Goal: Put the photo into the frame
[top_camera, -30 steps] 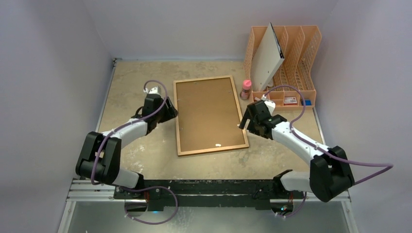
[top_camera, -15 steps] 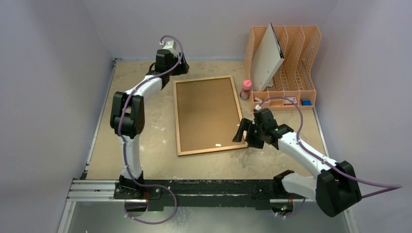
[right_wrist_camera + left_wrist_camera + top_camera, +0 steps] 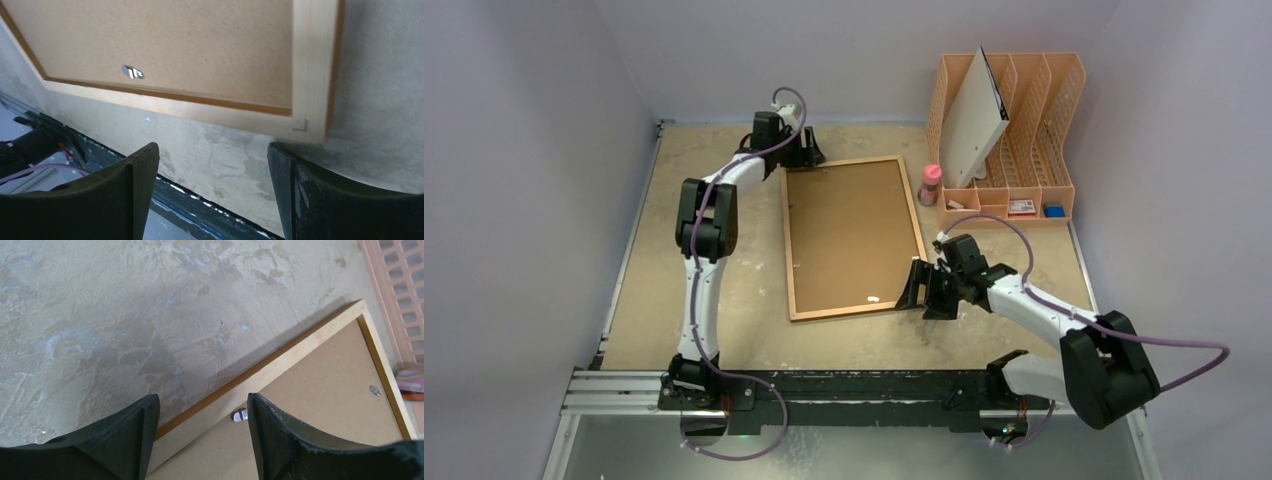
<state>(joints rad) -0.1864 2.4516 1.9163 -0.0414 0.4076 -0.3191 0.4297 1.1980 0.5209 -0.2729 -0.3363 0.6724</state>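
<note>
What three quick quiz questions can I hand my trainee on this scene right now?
1. True or false: the frame lies flat with its backing board facing up.
2. Multiple choice: in the top view, which frame corner is the left end effector nearest? A far left; B near right; C near left.
3. Fill in: the right end effector, at the frame's near right corner, is ___ (open or shut).

Key: 1 true; 2 A; 3 open.
</note>
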